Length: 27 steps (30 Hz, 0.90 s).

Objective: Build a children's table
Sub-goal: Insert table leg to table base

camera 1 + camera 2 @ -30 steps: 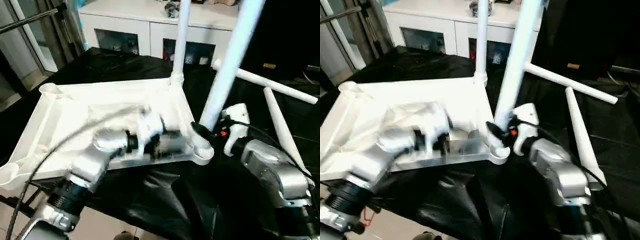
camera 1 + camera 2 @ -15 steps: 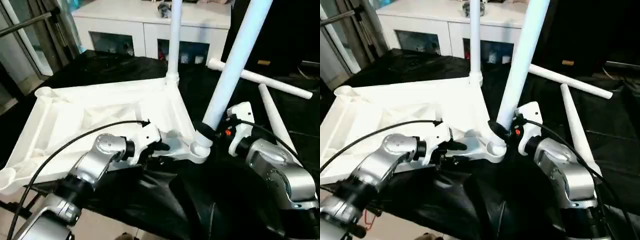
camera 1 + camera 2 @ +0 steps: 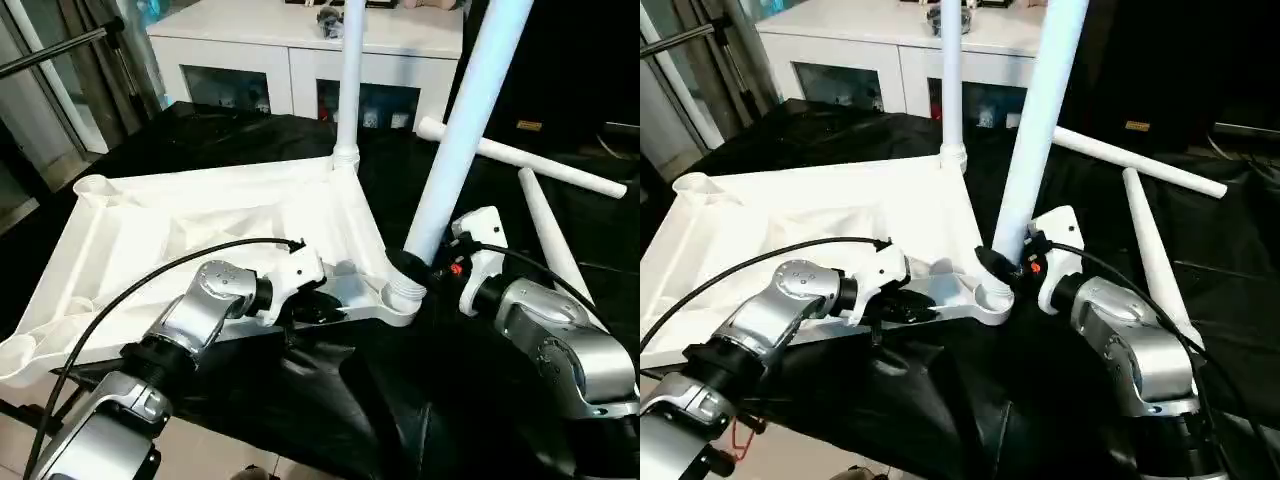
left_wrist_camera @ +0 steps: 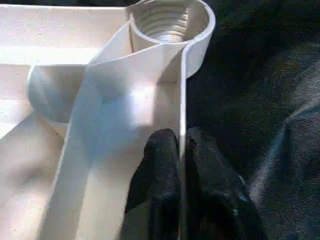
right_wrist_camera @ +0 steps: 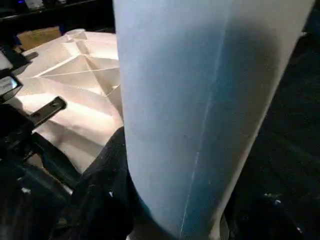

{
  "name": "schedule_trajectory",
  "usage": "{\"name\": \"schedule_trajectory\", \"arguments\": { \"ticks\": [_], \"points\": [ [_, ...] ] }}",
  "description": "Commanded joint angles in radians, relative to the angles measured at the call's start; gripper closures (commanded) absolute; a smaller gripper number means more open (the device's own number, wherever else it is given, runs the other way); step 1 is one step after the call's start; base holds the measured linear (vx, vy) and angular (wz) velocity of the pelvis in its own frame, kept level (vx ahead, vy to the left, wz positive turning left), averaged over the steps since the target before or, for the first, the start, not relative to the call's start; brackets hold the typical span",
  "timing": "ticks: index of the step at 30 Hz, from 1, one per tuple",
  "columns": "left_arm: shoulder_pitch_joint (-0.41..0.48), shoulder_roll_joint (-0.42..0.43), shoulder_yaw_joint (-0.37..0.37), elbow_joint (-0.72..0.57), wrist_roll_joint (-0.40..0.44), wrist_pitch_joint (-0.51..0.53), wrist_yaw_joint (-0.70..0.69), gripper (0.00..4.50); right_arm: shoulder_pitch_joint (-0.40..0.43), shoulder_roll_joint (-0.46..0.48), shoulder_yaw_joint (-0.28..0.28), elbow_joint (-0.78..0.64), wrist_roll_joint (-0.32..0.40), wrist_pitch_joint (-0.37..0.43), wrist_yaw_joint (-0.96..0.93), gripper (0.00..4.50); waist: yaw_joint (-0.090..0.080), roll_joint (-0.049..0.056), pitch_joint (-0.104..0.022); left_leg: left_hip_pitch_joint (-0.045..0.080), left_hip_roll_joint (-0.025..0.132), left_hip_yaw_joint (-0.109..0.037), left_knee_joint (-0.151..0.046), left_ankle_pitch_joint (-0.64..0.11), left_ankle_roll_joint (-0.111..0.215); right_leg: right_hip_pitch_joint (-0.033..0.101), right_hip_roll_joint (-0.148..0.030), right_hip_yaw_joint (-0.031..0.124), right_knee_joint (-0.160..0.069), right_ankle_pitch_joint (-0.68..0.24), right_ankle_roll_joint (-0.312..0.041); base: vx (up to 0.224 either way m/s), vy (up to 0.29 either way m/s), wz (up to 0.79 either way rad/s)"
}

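Note:
The white tabletop (image 3: 200, 220) lies underside up on a black cloth. My left gripper (image 3: 315, 312) is at its near edge, with both black fingers (image 4: 162, 155) shut on the thin rim wall just short of a threaded corner socket (image 4: 167, 20). A white leg (image 3: 460, 130) stands tilted in the near right socket (image 3: 402, 292). My right gripper (image 3: 412, 264) is shut around its lower end. Another leg (image 3: 350, 80) stands upright in the far right socket. Two loose legs (image 3: 520, 155) (image 3: 550, 240) lie on the cloth to the right.
A white glass-door cabinet (image 3: 300, 40) stands behind the table. The black cloth (image 3: 400, 400) covers the work surface and hangs over its near edge. A metal bar (image 3: 50, 45) and a window frame are at the far left.
My left arm came down from over the tabletop to its near rim and the fingers closed on it. The right gripper kept its hold on the tilted leg.

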<state>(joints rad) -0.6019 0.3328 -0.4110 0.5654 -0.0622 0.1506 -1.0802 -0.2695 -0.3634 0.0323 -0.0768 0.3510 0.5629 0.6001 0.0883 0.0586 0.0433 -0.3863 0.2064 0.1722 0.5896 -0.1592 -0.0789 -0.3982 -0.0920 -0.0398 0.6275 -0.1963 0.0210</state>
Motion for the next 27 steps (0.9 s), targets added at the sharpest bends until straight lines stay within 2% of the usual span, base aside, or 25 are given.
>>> {"name": "schedule_trajectory", "arguments": {
  "ticks": [1,3,5,9,10,12,13,14,16,19,27],
  "points": [
    [-0.013,0.010,-0.015,0.031,0.036,-0.007,0.003,4.44,-0.023,-0.006,0.015,-0.010,-0.003,0.008,0.017,2.57,0.000,-0.012,-0.061,0.018,0.006,0.000,-0.071,-0.287,-0.021,0.040,-0.034,0.026,-0.093,-0.258,-0.176,0.000,0.000,0.00],
    [-0.013,0.014,-0.022,0.034,0.046,-0.015,0.001,4.49,-0.027,-0.009,0.022,-0.006,-0.004,0.011,0.025,2.57,0.000,-0.010,-0.062,0.017,0.007,-0.001,-0.072,-0.285,-0.020,0.040,-0.034,0.026,-0.093,-0.262,-0.170,0.000,0.000,0.00],
    [-0.010,0.028,-0.032,0.027,0.060,-0.021,-0.016,4.50,-0.035,-0.018,0.043,0.006,-0.013,0.020,0.042,2.57,0.000,-0.014,-0.061,0.016,0.007,-0.001,-0.072,-0.281,-0.021,0.039,-0.034,0.027,-0.092,-0.259,-0.169,0.000,0.000,0.00],
    [0.001,0.062,-0.031,-0.022,0.051,-0.005,-0.072,4.50,-0.044,-0.033,0.070,0.016,-0.019,0.031,0.068,2.57,0.000,-0.015,-0.063,0.013,0.007,-0.001,-0.071,-0.262,-0.017,0.042,-0.035,0.027,-0.088,-0.239,-0.175,0.000,0.000,0.00],
    [0.005,0.074,-0.029,-0.041,0.042,0.006,-0.092,4.50,-0.047,-0.036,0.076,0.017,-0.019,0.036,0.073,2.57,-0.001,-0.022,-0.063,0.012,0.008,0.000,-0.071,-0.249,-0.013,0.042,-0.035,0.027,-0.087,-0.221,-0.178,0.000,0.000,0.00],
    [0.009,0.085,-0.026,-0.057,0.036,0.014,-0.109,4.50,-0.050,-0.040,0.081,0.017,-0.019,0.040,0.080,2.57,0.000,-0.016,-0.065,0.014,0.008,0.001,-0.069,-0.233,-0.011,0.040,-0.034,0.027,-0.082,-0.196,-0.188,0.000,0.000,0.00],
    [0.010,0.096,-0.018,-0.073,0.035,0.021,-0.113,4.50,-0.056,-0.047,0.091,0.017,-0.018,0.055,0.091,2.57,-0.001,-0.023,-0.064,0.014,0.008,0.003,-0.068,-0.229,-0.006,0.040,-0.033,0.028,-0.083,-0.189,-0.190,0.000,0.000,0.00],
    [0.009,0.095,-0.014,-0.073,0.034,0.022,-0.110,4.50,-0.058,-0.049,0.094,0.019,-0.019,0.057,0.095,2.57,0.000,-0.022,-0.065,0.013,0.009,0.002,-0.068,-0.215,-0.004,0.042,-0.033,0.027,-0.079,-0.171,-0.196,0.000,0.000,0.00],
    [0.007,0.093,-0.010,-0.073,0.032,0.024,-0.109,4.50,-0.060,-0.048,0.095,0.021,-0.020,0.057,0.096,2.57,0.001,-0.018,-0.064,0.014,0.009,0.003,-0.067,-0.213,-0.003,0.040,-0.033,0.027,-0.078,-0.156,-0.203,0.000,0.000,0.00],
    [0.005,0.087,-0.005,-0.076,0.030,0.034,-0.103,4.50,-0.066,-0.045,0.100,0.038,-0.020,0.051,0.098,2.57,0.001,-0.019,-0.064,0.015,0.009,0.003,-0.068,-0.217,-0.006,0.041,-0.033,0.027,-0.077,-0.138,-0.210,0.000,0.000,0.00],
    [0.007,0.084,0.000,-0.082,0.033,0.042,-0.091,4.50,-0.060,-0.037,0.108,0.038,-0.023,0.047,0.098,2.57,0.002,-0.017,-0.062,0.016,0.009,0.003,-0.070,-0.245,-0.016,0.041,-0.035,0.028,-0.082,-0.192,-0.197,0.000,0.000,0.00]
  ]
}}
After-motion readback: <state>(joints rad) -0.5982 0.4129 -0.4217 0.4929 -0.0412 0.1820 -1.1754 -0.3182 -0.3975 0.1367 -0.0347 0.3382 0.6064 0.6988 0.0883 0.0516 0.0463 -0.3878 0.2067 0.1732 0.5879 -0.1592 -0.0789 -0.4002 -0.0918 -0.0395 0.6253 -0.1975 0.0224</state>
